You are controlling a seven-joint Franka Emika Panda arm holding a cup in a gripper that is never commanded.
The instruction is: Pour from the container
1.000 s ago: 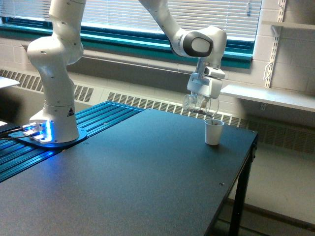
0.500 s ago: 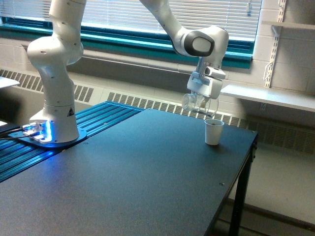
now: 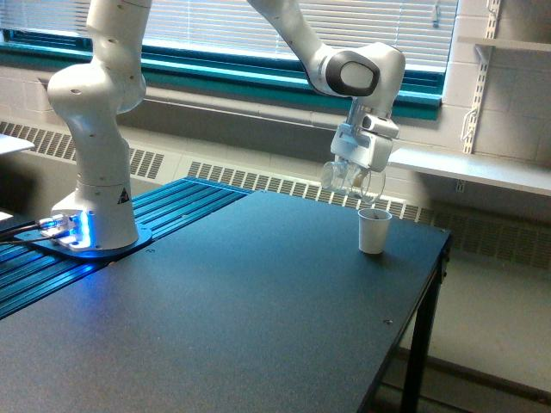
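The container (image 3: 343, 178), a small clear plastic cup, hangs tilted on its side in my gripper (image 3: 355, 178), which is shut on it. It sits just above and slightly to the exterior view's left of a small white paper cup (image 3: 373, 231) standing upright on the dark table (image 3: 258, 301). The container's mouth points toward the white cup. I cannot make out its contents at this size.
The arm's white base (image 3: 95, 198) stands on a blue-lit plate at the exterior view's left. The table's right edge (image 3: 430, 292) drops off close beside the white cup. A wall shelf (image 3: 482, 172) runs behind the gripper, with a radiator grille below the window.
The gripper with the container has drifted slightly up. The white cup has not moved.
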